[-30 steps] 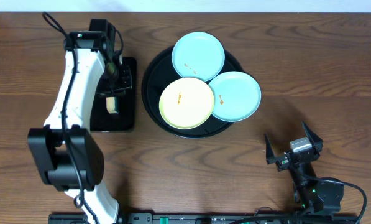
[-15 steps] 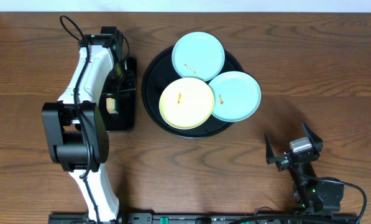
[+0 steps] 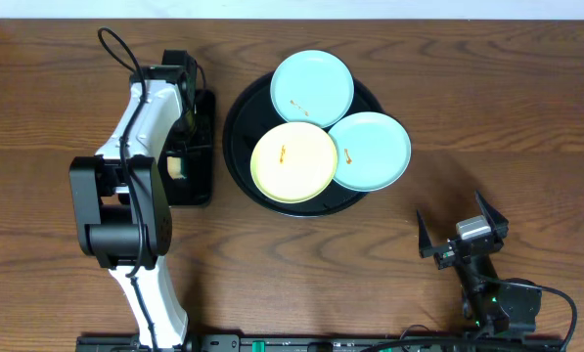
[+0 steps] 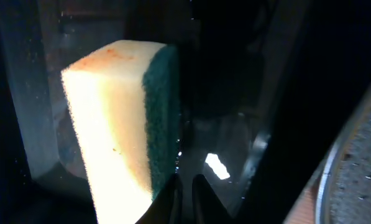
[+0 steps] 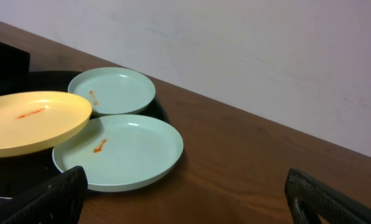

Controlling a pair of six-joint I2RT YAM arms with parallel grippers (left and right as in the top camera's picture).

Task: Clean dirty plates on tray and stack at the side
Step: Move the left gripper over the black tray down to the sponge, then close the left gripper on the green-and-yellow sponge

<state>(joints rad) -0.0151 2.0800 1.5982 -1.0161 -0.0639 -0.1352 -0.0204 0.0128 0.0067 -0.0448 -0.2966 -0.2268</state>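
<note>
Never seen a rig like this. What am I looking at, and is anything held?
Two robot arms stand at a wooden table. One picture is from overhead; the other two are from cameras on each wrist. A large round black tray holds three small glossy plates, a pale yellow plate and two light blue plates, each smudged orange. The left claw hangs over a small rectangular black tray with a yellow-and-green sponge; it is nearly shut, empty. The right claw is open, empty.
</note>
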